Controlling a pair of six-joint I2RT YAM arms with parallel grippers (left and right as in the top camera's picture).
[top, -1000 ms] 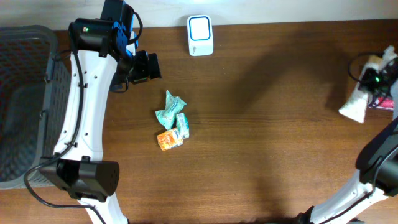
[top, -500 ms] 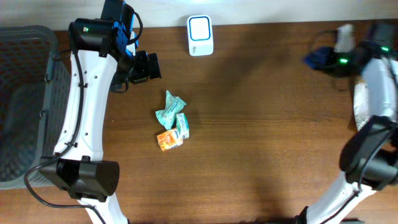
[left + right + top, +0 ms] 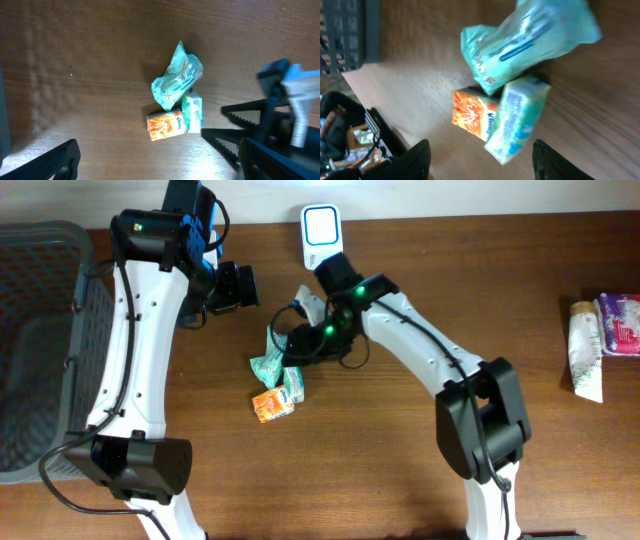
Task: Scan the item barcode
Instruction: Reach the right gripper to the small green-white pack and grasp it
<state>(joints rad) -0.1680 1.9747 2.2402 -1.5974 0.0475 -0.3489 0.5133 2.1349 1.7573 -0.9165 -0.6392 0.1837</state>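
Your right gripper (image 3: 290, 348) is down low over the small pile left of the worktop's middle. Its two fingers stand apart with nothing between them. From the left wrist camera you can see its toothed fingers (image 3: 235, 112) pointing at the pile, their tips just beside the white-and-green tissue pack (image 3: 192, 114). You cannot tell whether they touch it.

The tissue pack lies flat with the orange carton (image 3: 165, 126) pressed against one long side. The crumpled teal pouch (image 3: 176, 82) rests against the ends of both, on the side toward the back edge. All three lie on the wood, and none is lifted.

Beyond the pile, your left gripper (image 3: 235, 285) hangs above the worktop near the back-left part, looking down on the items. Its fingers are spread wide and empty. The white scanner (image 3: 322, 236) sits at the back edge, just behind the right arm's forearm and well apart from the pile.

A dark mesh basket (image 3: 40, 340) stands at the left edge. At the right edge lie a white tube (image 3: 585, 350) and, just beside it, a purple packet (image 3: 620, 325).
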